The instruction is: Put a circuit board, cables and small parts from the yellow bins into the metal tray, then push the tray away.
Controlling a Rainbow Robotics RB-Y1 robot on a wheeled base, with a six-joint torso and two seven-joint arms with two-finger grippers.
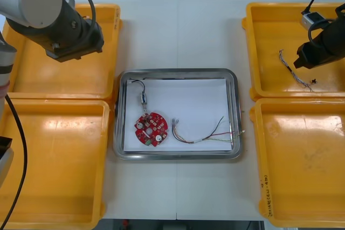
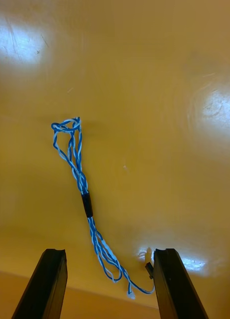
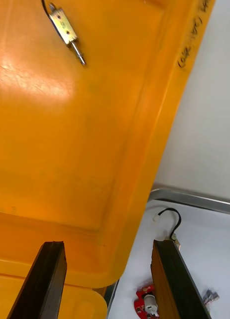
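Right tool (image 1: 303, 60) hung over the upper-right yellow bin (image 1: 269, 25), at the right edge of the frame. Its fingers (image 2: 48, 284) were apart & clamped on nothing. The blue and white cable (image 2: 85, 199) lay loose on that bin's floor just under the tool. In the right wrist view the cable's tail end sat btwn the two fingers and reached the side of one of them. Its looped end stretched away beyond the tips. Couldn't tell whether the tips touched the bin floor.

Left tool (image 1: 75, 49) was in the upper left of the frame, over the upper-left yellow bin (image 1: 32, 74), nr the side closest to the tray. In the left wrist view its fingers stood apart w/ no grip on anything, over the bin's rim. Beyond the tips, on the bin floor, lay a small metal part (image 3: 65, 27) w/ a black lead on it.

Metal tray (image 1: 178, 71) sat at frame ctr on the worktop (image 1: 178, 25), btwn the bins, white inside. In it:
- round red circuit board (image 1: 151, 129) at the tray's lower left
- black cable (image 1: 137, 83) just above the board, w/ a second small metal part (image 1: 144, 98) on its end
- multicoloured cable (image 1: 202, 136), curving from beside the board to the tray's right rim

Lower-left bin (image 1: 54, 160) & lower-right bin (image 1: 302, 160) flanked the tray's lower half.
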